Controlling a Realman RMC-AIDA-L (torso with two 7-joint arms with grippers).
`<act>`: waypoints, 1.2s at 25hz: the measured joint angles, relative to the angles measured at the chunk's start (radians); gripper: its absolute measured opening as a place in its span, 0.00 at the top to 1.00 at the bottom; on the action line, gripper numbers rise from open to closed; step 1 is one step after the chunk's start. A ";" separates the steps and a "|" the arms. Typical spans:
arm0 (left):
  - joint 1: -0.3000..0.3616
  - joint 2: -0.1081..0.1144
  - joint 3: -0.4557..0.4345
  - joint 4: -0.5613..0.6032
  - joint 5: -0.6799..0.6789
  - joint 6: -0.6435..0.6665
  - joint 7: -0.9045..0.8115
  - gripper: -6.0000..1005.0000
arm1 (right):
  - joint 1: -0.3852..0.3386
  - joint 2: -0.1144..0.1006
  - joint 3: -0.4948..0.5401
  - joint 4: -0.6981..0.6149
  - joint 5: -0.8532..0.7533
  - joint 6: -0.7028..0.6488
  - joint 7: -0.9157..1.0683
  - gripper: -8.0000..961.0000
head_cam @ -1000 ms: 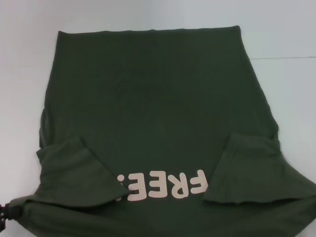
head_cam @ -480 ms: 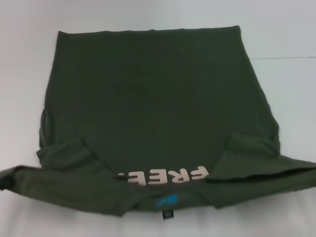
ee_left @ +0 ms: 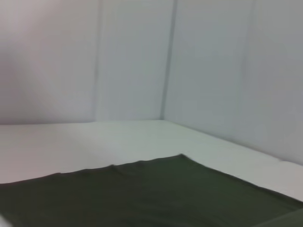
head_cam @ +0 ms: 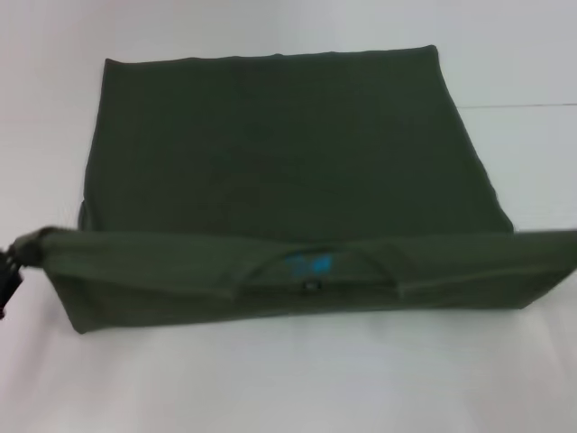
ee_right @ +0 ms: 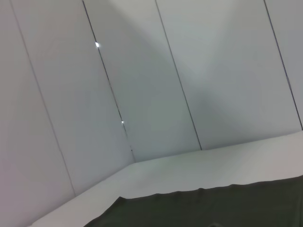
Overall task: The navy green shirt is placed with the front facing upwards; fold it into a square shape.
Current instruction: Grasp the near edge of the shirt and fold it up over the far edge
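My left pincer (head_cam: 7,271) sits at the left edge of the head view, its dark body touching the bunched corner of the navy green shirt (head_cam: 288,171); I take it to be clenched on that cloth. My right pincer is out of sight past the right edge. The shirt lies across the white table (head_cam: 270,379), its near end raised and drawn over the body as a long band, collar and blue neck label (head_cam: 308,265) facing up. The far hem lies flat.
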 joint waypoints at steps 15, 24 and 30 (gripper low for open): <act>-0.202 -0.017 0.018 -0.166 -0.064 -0.534 0.051 0.98 | 0.286 0.012 -0.088 0.022 0.001 0.492 0.115 0.95; -0.271 -0.031 0.019 -0.246 -0.201 -0.685 0.169 0.98 | 0.372 0.016 -0.115 0.055 0.058 0.679 0.138 0.95; -0.328 -0.035 0.018 -0.285 -0.254 -0.806 0.221 0.98 | 0.407 0.004 -0.228 0.064 0.147 0.764 0.155 0.95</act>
